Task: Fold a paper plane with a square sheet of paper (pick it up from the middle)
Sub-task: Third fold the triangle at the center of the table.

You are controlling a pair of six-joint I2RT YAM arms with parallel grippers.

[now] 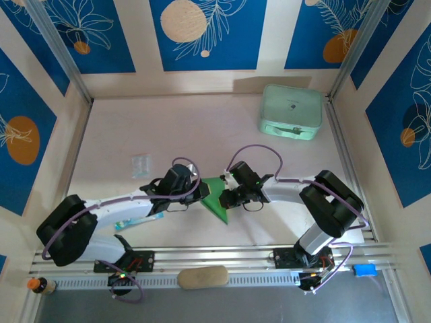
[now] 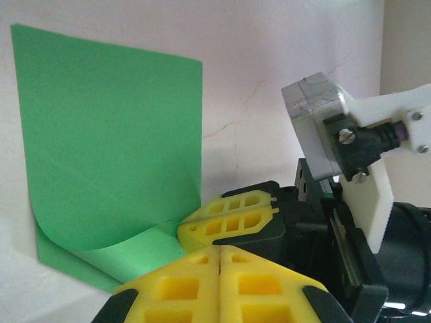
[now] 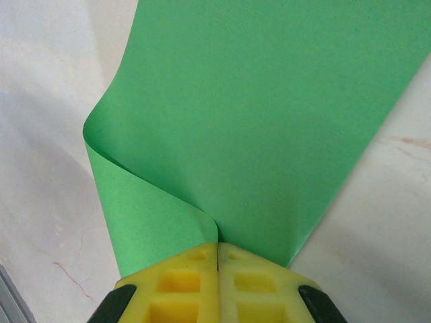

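Green and thin, the square sheet of paper (image 1: pixel 217 198) lay at the middle of the worktop (image 1: pixel 135 128) between the two arms. It was doubled over in a soft loop rather than a pressed crease, and its upper layer stood up off the surface. The right hand (image 3: pixel 217 247) was clamped on it where the loop began, with its fingers flat together on the paper. The left hand (image 2: pixel 219 252) also had its fingers together, tips just beside the right hand's, but whether paper sat between them could not be told. The likeliest fault seemed a skewed fold: the layers' edges looked offset, so pressing now would set a crooked crease. Two hands pulling so close together might also tear the sheet or let it slip.
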